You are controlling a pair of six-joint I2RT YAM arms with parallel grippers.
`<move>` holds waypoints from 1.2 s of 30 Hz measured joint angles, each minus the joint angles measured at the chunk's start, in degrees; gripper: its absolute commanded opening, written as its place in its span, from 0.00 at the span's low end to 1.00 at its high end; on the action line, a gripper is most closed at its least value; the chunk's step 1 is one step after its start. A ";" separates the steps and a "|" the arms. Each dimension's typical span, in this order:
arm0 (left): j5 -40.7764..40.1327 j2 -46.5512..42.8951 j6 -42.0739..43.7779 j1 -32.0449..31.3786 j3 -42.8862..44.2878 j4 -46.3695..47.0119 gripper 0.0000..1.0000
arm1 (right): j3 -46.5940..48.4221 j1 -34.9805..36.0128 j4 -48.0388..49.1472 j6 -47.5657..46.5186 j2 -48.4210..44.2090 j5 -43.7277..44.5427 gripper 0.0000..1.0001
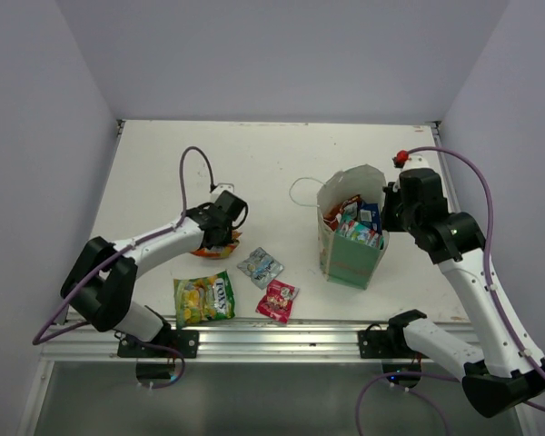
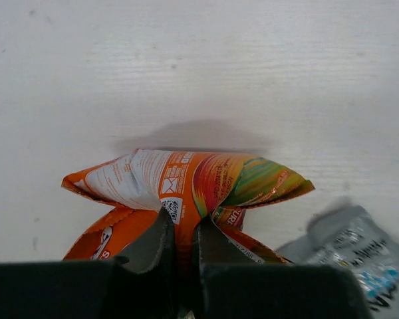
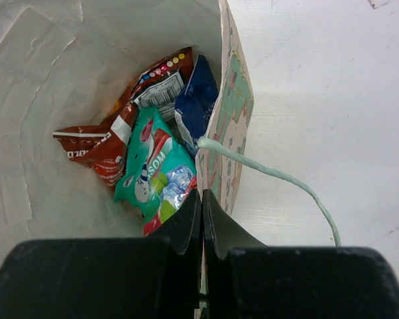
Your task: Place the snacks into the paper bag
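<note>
Left gripper: jaws narrow, pinched on the orange packet, left of table centre. In the left wrist view, the fingers bite the packet's middle and the foil bunches up around the pinch. Can't tell whether it is clear of the surface.

Yellow-green packet: flat near the front edge, just front-left of the left gripper, not touching it.

Silvery packet: flat, just right of the orange one. Also shows in the lower right corner of the left wrist view.

Pink packet: flat, near the front edge, just in front of the silvery one, small gap between them.

Paper bag: upright, right of centre, mouth open. Inside are a red packet, a green packet and a blue packet, overlapping, with the blue one against the right-hand wall. One string handle hangs outside that wall, and another loops onto the table on the bag's left.

Right gripper: at the bag's right wall. In the right wrist view the jaws are nearly together, with the wall's rim running down between them, so it is clamped on the paper. It holds no packet.
</note>
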 measured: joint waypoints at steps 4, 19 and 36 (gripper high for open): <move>8.11 -0.37 2.38 -3.52 9.53 -2.45 0.00 | 0.00 0.00 0.13 -0.22 0.26 -0.07 0.00; 39.71 6.40 5.18 -15.28 42.93 19.87 0.00 | -0.22 0.00 0.87 -0.24 0.46 -0.35 0.00; 41.27 20.15 10.84 -20.90 50.12 8.52 0.01 | -0.22 -0.07 1.11 -0.42 1.09 0.13 0.00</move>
